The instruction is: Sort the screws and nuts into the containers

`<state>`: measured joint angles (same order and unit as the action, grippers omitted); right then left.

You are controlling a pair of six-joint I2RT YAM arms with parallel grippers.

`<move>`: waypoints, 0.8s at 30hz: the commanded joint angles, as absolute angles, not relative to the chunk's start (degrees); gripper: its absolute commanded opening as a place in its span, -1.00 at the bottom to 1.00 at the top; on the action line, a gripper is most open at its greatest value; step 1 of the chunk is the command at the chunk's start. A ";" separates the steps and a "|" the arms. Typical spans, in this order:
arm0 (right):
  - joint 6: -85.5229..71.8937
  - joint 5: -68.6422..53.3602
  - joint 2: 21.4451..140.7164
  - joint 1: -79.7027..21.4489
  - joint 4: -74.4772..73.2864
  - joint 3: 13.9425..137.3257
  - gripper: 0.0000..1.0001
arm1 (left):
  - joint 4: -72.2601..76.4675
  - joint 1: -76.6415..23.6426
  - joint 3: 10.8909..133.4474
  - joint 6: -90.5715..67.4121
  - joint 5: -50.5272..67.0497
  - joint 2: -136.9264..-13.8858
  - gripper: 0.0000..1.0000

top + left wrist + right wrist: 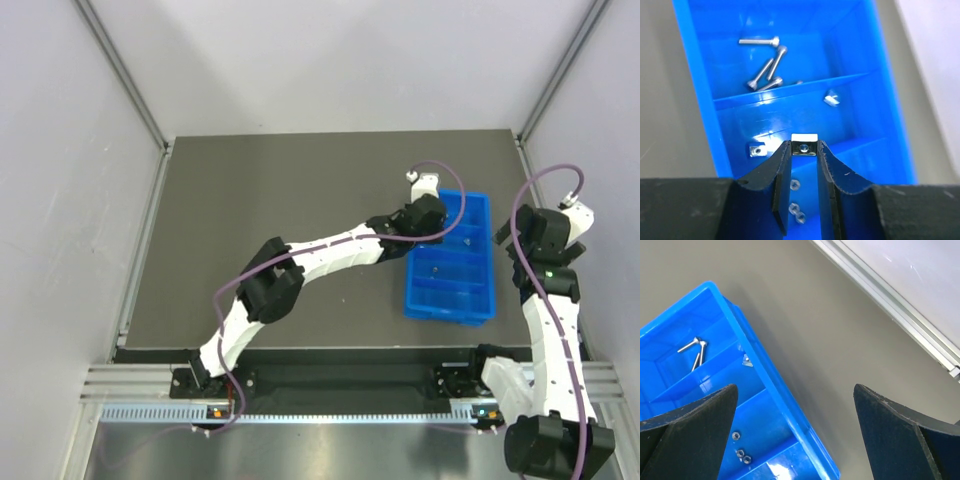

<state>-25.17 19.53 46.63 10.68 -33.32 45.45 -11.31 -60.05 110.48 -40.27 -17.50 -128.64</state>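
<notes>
**Mia:** Where is the tray?

**Ben:** The blue tray (448, 318) sits on the desk (280, 220), close to the right edge.

**Mia:** What is the left claw doing?

**Ben:** The left claw (804, 144) is up over the tray, at the end nearer the far right corner. It is clenched on one square nut (804, 148). The nut is pinched right at its tips.

**Mia:** And the right claw?

**Ben:** The right claw (794, 390) is spread wide, with nothing in it. It hangs by the right edge of the desk, beside the tray.

**Mia:** Where are the screws?

**Ben:** The screws (764, 70) lie close together in an end box of the tray.

**Mia:** Are there more nuts?

**Ben:** Yes. Two square nuts (831, 98) lie in the next box, well apart from each other. Three ring nuts (795, 184) lie in the box after that, below the left claw.
</notes>
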 commanded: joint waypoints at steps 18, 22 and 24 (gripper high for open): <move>-24.43 19.60 44.03 10.81 -32.08 46.76 0.99 | -9.92 -59.94 113.21 -33.13 -23.01 -119.72 0.58; -24.26 18.37 45.08 10.81 -31.64 46.67 0.99 | -19.49 -58.80 107.16 -34.80 -28.29 -111.82 0.58; -24.08 18.02 45.44 10.81 -31.38 46.58 0.99 | -24.94 -57.66 101.55 -35.94 -31.18 -109.44 0.58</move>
<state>-25.02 18.96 44.97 10.68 -33.89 45.45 -16.71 -59.40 106.87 -34.76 -24.77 -115.52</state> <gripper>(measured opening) 0.996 0.790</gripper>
